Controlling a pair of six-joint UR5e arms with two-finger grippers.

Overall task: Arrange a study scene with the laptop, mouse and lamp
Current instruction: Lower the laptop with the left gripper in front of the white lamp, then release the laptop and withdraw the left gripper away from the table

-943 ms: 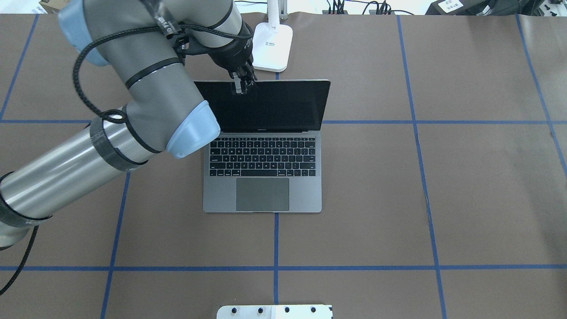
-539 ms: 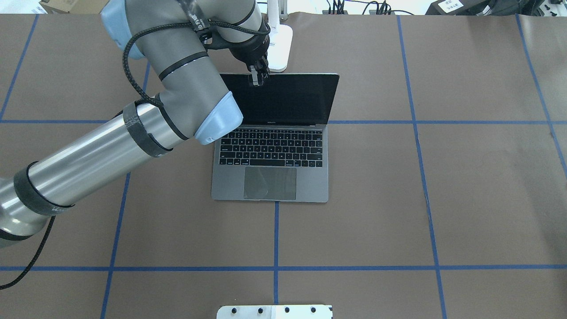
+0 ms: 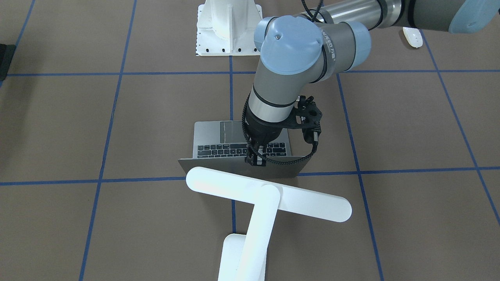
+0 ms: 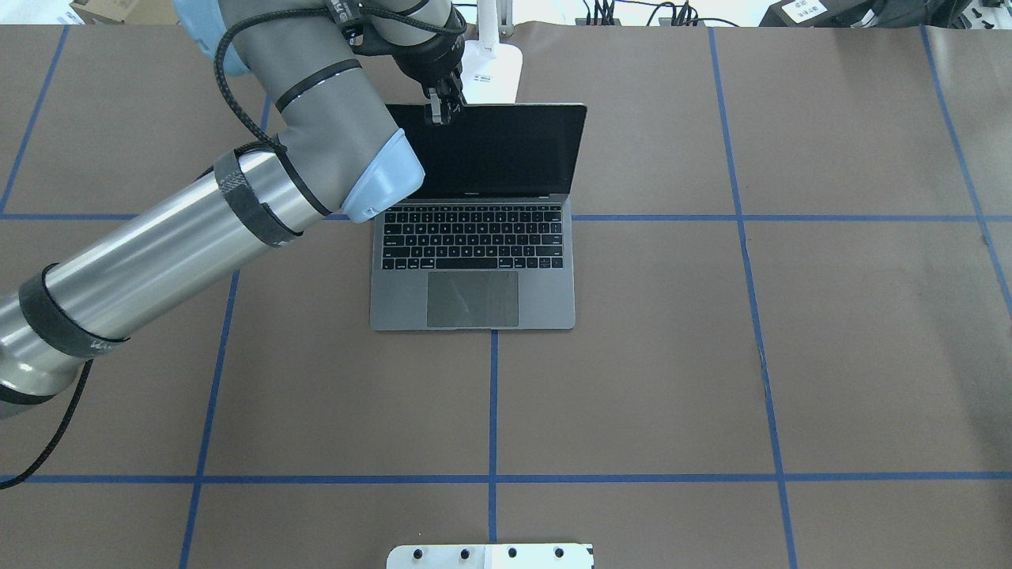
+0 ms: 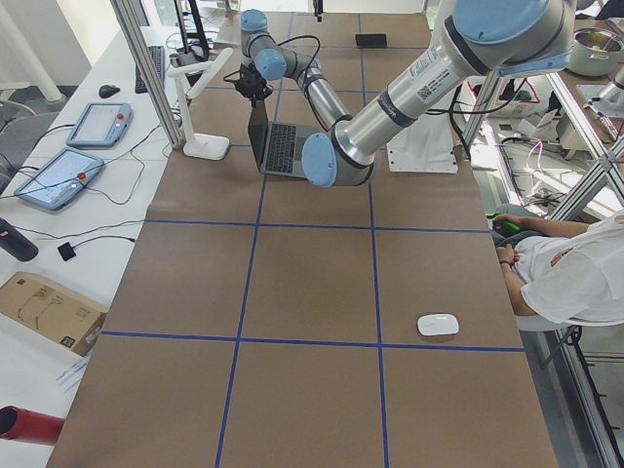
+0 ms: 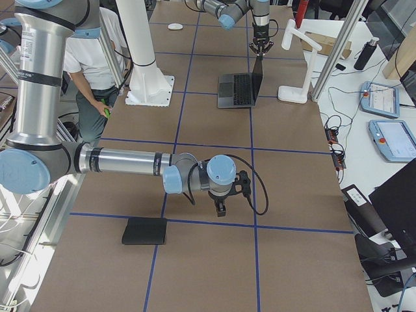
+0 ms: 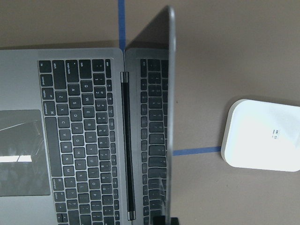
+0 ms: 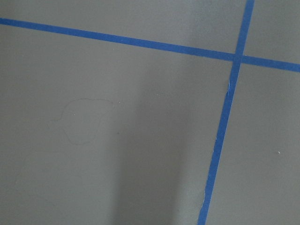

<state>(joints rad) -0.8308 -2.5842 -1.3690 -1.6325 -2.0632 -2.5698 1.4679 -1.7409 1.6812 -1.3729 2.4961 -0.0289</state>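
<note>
The space-grey laptop (image 4: 474, 300) stands open at the table's middle, screen dark; it also shows in the front view (image 3: 209, 134) and the left wrist view (image 7: 79, 140). My left gripper (image 4: 443, 112) is shut on the top edge of its lid, also seen from the front (image 3: 256, 160). The white lamp (image 3: 269, 195) stands just behind the lid, its base (image 4: 492, 75) standing clear of it. The white mouse (image 5: 438, 325) lies far off near the table's left end. My right gripper (image 6: 221, 209) hangs low over bare table; I cannot tell if it is open.
A white bolted pedestal (image 3: 228, 27) stands at the robot's side of the table. A flat black mat (image 6: 144, 231) lies near the right end. An operator (image 5: 570, 278) sits beside the table. Tablets and cables (image 6: 383, 104) lie beyond the far edge.
My left gripper, holding the lid, has dragged the laptop away from the robot toward the lamp, swinging slightly right and back. The lid's top edge is still short of the lamp base.
</note>
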